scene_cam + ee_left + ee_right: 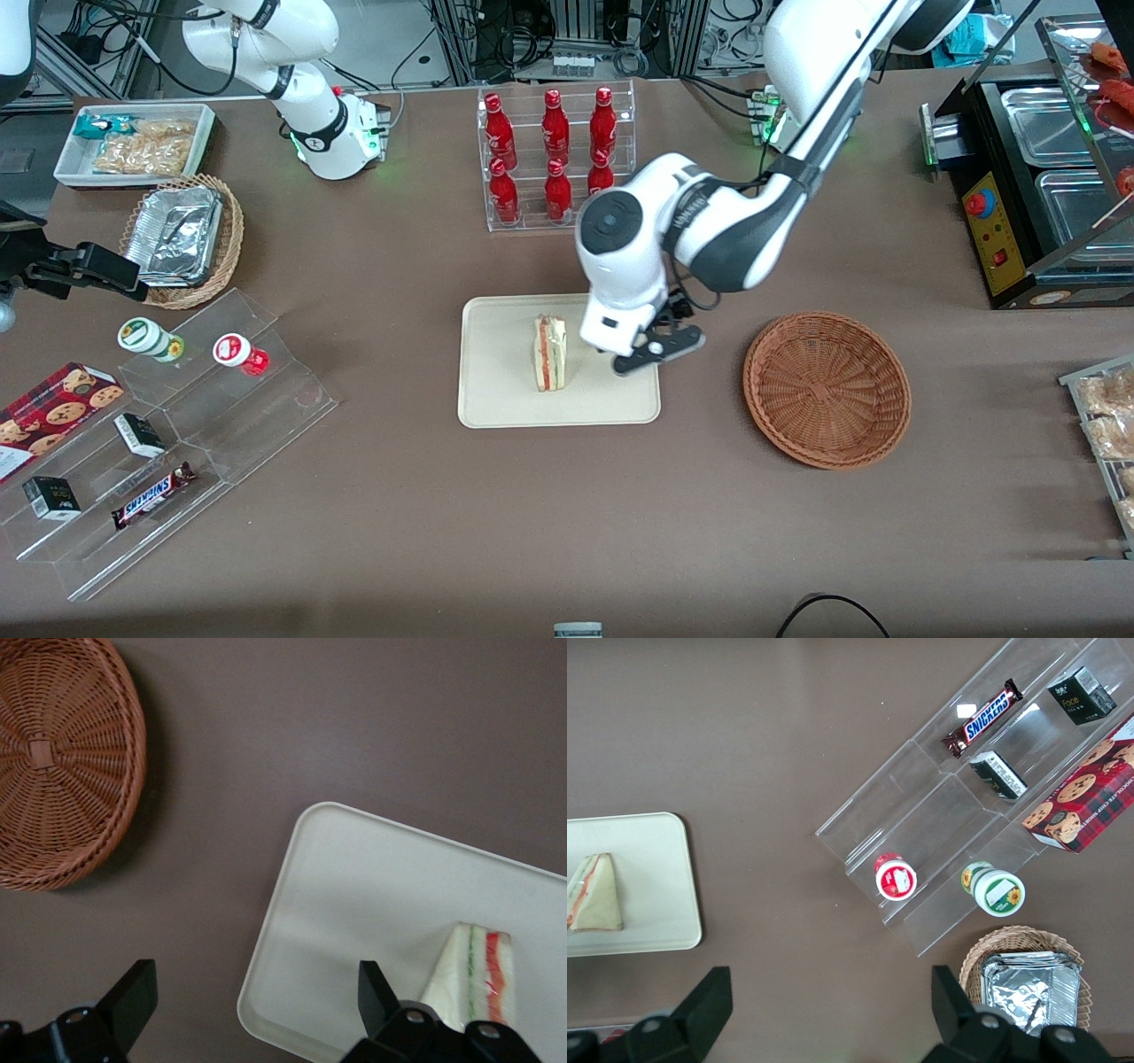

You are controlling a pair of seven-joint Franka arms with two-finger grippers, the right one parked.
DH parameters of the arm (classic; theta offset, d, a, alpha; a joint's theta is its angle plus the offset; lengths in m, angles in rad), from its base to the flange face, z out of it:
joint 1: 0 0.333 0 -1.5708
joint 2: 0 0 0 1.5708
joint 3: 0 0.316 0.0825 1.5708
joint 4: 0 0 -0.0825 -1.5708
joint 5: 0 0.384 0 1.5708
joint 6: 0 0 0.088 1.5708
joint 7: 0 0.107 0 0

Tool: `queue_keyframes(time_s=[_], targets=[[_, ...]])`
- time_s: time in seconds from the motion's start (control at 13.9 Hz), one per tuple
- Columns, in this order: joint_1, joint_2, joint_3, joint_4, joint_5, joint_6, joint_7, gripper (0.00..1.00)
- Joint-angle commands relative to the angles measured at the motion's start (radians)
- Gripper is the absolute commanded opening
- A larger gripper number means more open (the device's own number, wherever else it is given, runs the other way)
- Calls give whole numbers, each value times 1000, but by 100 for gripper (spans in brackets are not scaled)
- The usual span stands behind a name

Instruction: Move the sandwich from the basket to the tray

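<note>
Brown cloth covers your desk [425, 549], and cable-strung racks stand along its edge farthest from the front camera. On it you have a rack of red bottles [554, 155], clear stepped shelves [177, 443] with snacks, and a black warmer [1028, 168]. Your left arm reaches in from above, its elbow bent and its wrist pointing down over the tray [496, 390]. The jaws of the gripper [657, 347] [257, 1001] stand wide apart and hold nothing, hovering over the tray's edge nearest the basket [826, 388] [62, 762]. The sandwich [550, 352] [474, 974] [594, 895] stands on the tray just beside one jaw, clear of both. The basket lies on the desk well apart from the jaws.
</note>
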State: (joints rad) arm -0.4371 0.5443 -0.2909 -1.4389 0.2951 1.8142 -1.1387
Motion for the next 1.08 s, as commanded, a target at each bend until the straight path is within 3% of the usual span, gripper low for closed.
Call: queue_keyframes(time_s=[0.0, 0.36, 0.58, 0.65, 0.79, 1.01], targets=[[-5, -125, 116, -133, -120, 16, 138, 100], [-5, -263, 243, -245, -246, 4, 374, 100], [-2, -332, 277, -252, -261, -64, 450, 100], [58, -349, 270, -250, -269, -94, 486, 100], [245, -400, 120, -248, -289, -166, 589, 100], [381, -466, 55, -242, -289, -265, 732, 100]])
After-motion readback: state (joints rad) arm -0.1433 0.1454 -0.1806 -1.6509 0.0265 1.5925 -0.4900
